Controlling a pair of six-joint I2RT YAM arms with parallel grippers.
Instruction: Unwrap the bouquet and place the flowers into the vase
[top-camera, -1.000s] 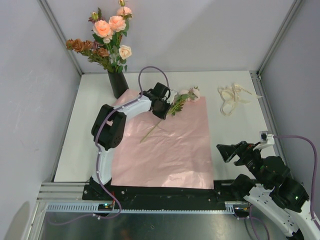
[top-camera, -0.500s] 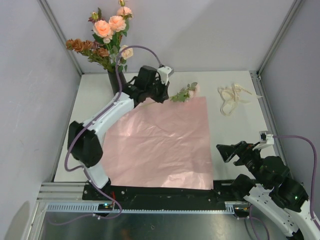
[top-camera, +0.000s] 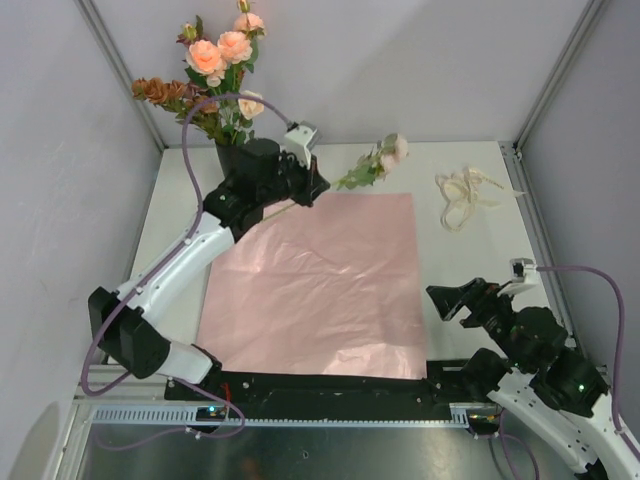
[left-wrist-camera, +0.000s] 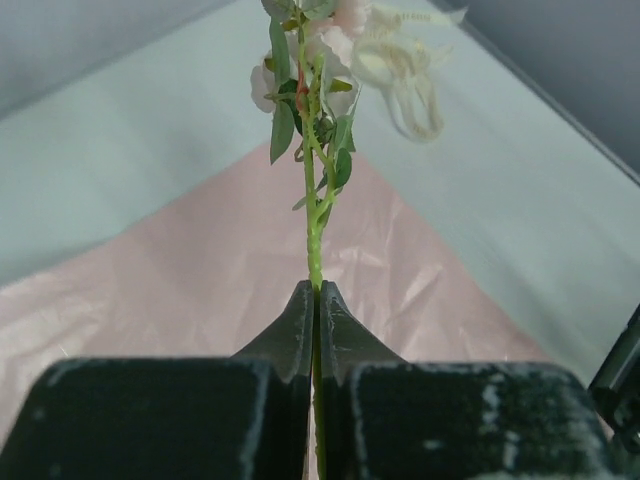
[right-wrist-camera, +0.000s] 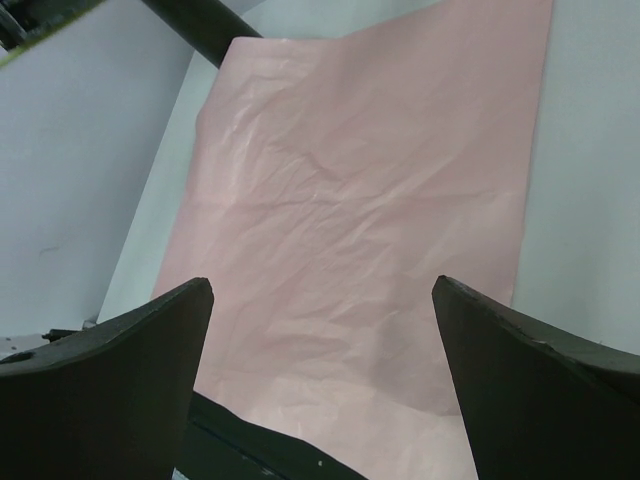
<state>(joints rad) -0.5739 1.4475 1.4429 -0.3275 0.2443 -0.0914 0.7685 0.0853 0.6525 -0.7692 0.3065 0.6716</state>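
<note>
My left gripper (top-camera: 312, 186) (left-wrist-camera: 315, 292) is shut on the green stem of one rose (top-camera: 364, 171) (left-wrist-camera: 313, 215). It holds the rose above the far edge of the pink paper, with the pale pink head (top-camera: 396, 149) pointing right. The black vase (top-camera: 226, 157) stands just left of this gripper, partly hidden by the arm. Several peach, pink and dark-red flowers (top-camera: 215, 62) stand in it. The bouquet is undone, its paper lying flat. My right gripper (top-camera: 441, 301) (right-wrist-camera: 322, 286) hovers open and empty at the near right.
The pink paper sheet (top-camera: 320, 290) (right-wrist-camera: 370, 200) lies spread flat over the middle of the white table (top-camera: 480, 250). A cream ribbon (top-camera: 462, 196) (left-wrist-camera: 405, 70) lies loose at the far right. Grey walls close in the left, back and right sides.
The left arm has lifted the rose off the pink paper and swung back and left to beside the vase. The right arm has barely moved.
</note>
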